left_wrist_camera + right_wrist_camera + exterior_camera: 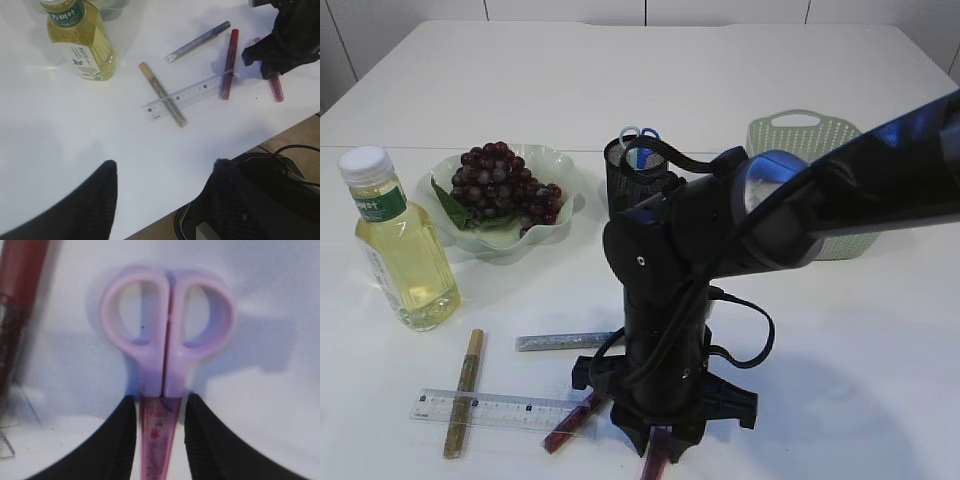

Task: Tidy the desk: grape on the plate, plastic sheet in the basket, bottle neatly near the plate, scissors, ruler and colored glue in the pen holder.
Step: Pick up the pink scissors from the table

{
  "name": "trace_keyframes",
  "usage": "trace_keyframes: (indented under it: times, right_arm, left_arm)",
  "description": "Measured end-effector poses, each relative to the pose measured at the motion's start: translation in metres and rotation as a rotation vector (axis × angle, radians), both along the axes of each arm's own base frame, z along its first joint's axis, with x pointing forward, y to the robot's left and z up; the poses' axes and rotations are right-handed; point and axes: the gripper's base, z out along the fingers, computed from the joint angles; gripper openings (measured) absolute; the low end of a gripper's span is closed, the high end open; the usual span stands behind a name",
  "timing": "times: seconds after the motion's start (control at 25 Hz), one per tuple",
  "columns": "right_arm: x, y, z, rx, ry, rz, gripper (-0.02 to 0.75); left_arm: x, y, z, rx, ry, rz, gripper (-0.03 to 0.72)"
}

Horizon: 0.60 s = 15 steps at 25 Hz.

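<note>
Pink-handled scissors (167, 335) lie flat near the table's front edge, blades in a pink sheath. My right gripper (159, 407) stands open, one finger on each side of the sheath just below the handles, with thin gaps showing. In the exterior view the right gripper (660, 450) points straight down over the scissors (657, 458). The clear ruler (500, 408) lies over a gold glue pen (463, 392), beside red (572, 423) and silver (565, 341) ones. Grapes (502, 185) rest on the plate (552, 228), the bottle (402, 245) to its left. My left gripper (165, 170) hangs open and empty. The plastic sheet is out of view.
The black mesh pen holder (625, 175) stands behind my right arm with blue scissors (640, 135) in it. The green basket (800, 135) sits at the back right, partly hidden by the arm. The table's front edge lies close below the scissors.
</note>
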Motion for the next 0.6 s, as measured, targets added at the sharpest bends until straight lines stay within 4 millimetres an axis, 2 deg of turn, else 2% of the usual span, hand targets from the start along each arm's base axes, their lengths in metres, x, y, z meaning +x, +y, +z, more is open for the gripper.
trace_keyframes:
  times: [0.28, 0.6]
  right_arm:
    - [0.0002, 0.0007, -0.0005, 0.006, -0.002, -0.003, 0.206]
    - [0.0004, 0.0005, -0.0006, 0.007, -0.005, 0.026, 0.200]
  left_arm:
    - [0.0000, 0.0000, 0.0000, 0.000, 0.000, 0.000, 0.435]
    - [0.0000, 0.0000, 0.0000, 0.000, 0.000, 0.000, 0.435]
